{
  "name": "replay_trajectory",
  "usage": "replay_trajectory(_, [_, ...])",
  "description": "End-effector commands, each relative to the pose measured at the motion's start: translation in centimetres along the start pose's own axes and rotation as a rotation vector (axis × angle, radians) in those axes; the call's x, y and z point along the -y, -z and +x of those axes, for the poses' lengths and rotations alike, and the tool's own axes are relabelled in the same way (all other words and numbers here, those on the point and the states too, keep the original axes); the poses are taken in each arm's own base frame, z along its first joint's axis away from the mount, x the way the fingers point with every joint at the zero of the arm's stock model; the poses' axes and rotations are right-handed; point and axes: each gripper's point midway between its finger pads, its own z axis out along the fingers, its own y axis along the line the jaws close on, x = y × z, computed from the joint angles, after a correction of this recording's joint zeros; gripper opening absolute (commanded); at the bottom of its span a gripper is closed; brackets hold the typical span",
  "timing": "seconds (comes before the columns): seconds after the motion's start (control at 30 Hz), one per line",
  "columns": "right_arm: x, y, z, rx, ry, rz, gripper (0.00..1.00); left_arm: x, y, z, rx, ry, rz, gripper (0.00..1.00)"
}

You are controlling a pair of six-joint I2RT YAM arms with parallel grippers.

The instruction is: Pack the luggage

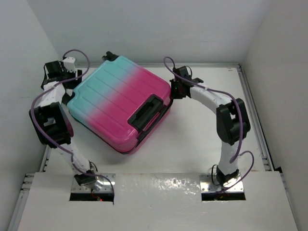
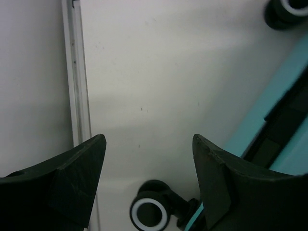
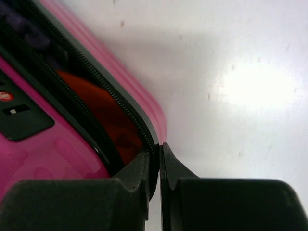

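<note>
Where the lid lies down on its base but a gap shows at the seam, the step in hand is judged to be zipping shut the small hard-shell suitcase with a ribbed shell fading teal to pink (image 1: 120,103). It lies flat on the white table (image 1: 192,144), between the two arms, its black carry handle (image 1: 147,111) at the pink end.

Right gripper (image 3: 155,149): fingers drawn together to a thin slit at the pink corner, just where the dark zipper track (image 3: 91,67) runs out of sight between them. Whether a pull tab is pinched there cannot be told. An orange item (image 3: 108,113) shows through the gap beside the track.

Left gripper (image 2: 149,144): fingers spread wide, holding nothing, over bare table just beside the teal edge, with a black wheel with a white hub (image 2: 150,214) below them.

To do the step well, the pull should follow the track's line closely around the corner, low and parallel to the shell. The free gripper would serve best bracing the teal end, so the case neither slides nor swivels. The orange item must keep clear of the teeth.
</note>
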Motion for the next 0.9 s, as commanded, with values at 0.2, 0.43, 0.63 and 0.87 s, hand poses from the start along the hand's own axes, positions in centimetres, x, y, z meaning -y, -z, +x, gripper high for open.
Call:
replay_trajectory(0.2, [-8.4, 1.4, -17.1, 0.396, -0.009, -0.270, 0.00, 13.7, 9.3, 8.7, -0.150, -0.135, 0.534, 0.67])
replay_trajectory(0.43, [-3.9, 3.1, -21.5, 0.513, -0.066, -0.137, 0.48, 15.6, 13.0, 8.2, -0.103, -0.085, 0.605, 0.67])
replay_trajectory(0.63, [2.9, 7.3, -22.3, 0.534, -0.150, -0.026, 0.67, 7.8, 12.4, 0.0, 0.036, -0.010, 0.244, 0.67])
replay_trajectory(0.87, [5.8, 12.8, -19.0, 0.511, 0.003, 0.000, 0.78, 5.3, 15.4, -7.3, 0.190, -0.052, 0.166, 0.68])
